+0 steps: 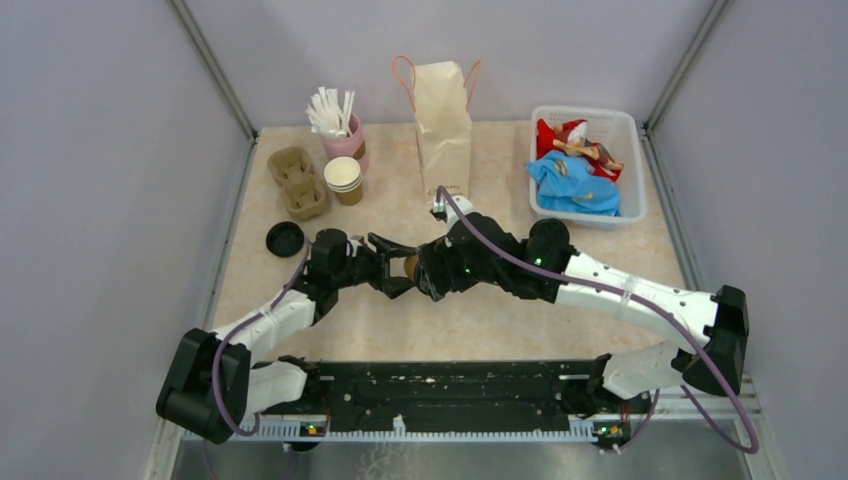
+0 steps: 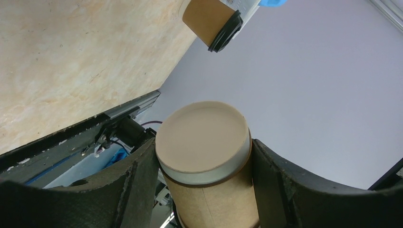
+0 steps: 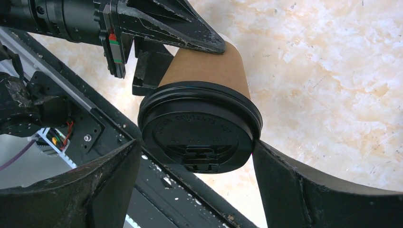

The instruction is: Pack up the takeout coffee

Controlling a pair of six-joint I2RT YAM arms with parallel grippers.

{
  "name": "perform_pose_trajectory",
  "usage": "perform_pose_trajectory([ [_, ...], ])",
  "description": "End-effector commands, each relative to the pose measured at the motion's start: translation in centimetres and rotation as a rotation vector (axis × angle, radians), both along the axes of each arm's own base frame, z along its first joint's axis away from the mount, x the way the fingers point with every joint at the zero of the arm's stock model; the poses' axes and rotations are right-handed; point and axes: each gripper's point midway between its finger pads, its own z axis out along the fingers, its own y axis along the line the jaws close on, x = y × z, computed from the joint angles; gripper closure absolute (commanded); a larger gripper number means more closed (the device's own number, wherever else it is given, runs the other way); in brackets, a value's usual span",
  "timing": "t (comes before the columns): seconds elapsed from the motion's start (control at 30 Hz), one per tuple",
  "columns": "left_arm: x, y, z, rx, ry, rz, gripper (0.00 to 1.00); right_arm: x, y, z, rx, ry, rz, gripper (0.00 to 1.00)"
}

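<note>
Packing looks barely begun: no lidded cup shows in the bag (image 1: 443, 125), though its inside is hidden, and the step in hand seems to be a handover in mid-air. The left tool (image 1: 392, 265) is clenched on the cup (image 3: 209, 66). Both its pads press the brown wall near the base, and the cup lies on its side, clear of the counter (image 1: 500, 310). The right tool (image 3: 197, 148) faces it from 3 o'clock. Its jaws stand wide, either side of the black lid (image 3: 197, 126), with one pad at the lid's rim. I cannot tell whether it is already clamped or only closing in. So this cup hangs between the two tools, at 6 o'clock from the bag and well short of it. A second cup (image 2: 206, 19), lid on, shows in the left wrist view just beside the basket (image 1: 625, 130); its base is cut off, and I cannot pick it out from above. From the tools, the bag stands upright at 12 o'clock, the basket lies at 2 o'clock, and a loose lid (image 1: 285, 239) at 9 o'clock. Left to do, by my reading: finish the handover, lower this cup into the bag, then fetch the second one.
</note>
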Motion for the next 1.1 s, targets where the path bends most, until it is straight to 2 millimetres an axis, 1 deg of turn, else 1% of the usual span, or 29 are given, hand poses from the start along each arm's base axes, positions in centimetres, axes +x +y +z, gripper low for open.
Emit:
perform_pose_trajectory([
  [0.0, 0.4, 0.0, 1.5, -0.029, -0.055, 0.012, 0.59, 0.3, 0.7, 1.1, 0.018, -0.028, -0.001, 0.16],
  [0.13, 0.4, 0.0, 1.5, -0.029, -0.052, 0.013, 0.58, 0.5, 0.8, 0.9, 0.000, -0.028, -0.006, 0.21],
  [0.2, 0.4, 0.0, 1.5, -0.030, -0.051, 0.012, 0.56, 0.6, 0.9, 0.9, -0.002, -0.031, -0.006, 0.23],
  [0.33, 0.5, 0.0, 1.4, -0.027, -0.045, 0.013, 0.55, 0.7, 1.0, 1.1, -0.001, -0.038, -0.007, 0.25],
  [0.37, 0.5, 0.1, 1.4, -0.026, -0.046, 0.016, 0.55, 0.8, 1.1, 1.0, -0.005, -0.039, -0.002, 0.25],
  [0.43, 0.6, 0.0, 1.5, -0.024, -0.048, 0.018, 0.55, 0.8, 1.2, 1.0, -0.009, -0.040, 0.005, 0.20],
  [0.5, 0.6, 0.0, 1.5, -0.025, -0.047, 0.015, 0.56, 0.8, 1.3, 0.9, -0.017, -0.040, 0.009, 0.17],
  [0.9, 0.5, 0.2, 1.2, -0.008, -0.040, 0.021, 0.58, 1.5, 1.8, 0.6, -0.050, -0.052, 0.006, 0.15],
  [1.07, 0.5, 0.3, 0.9, -0.006, -0.034, 0.029, 0.59, 1.2, 2.0, 0.8, -0.051, -0.059, 0.019, 0.12],
])
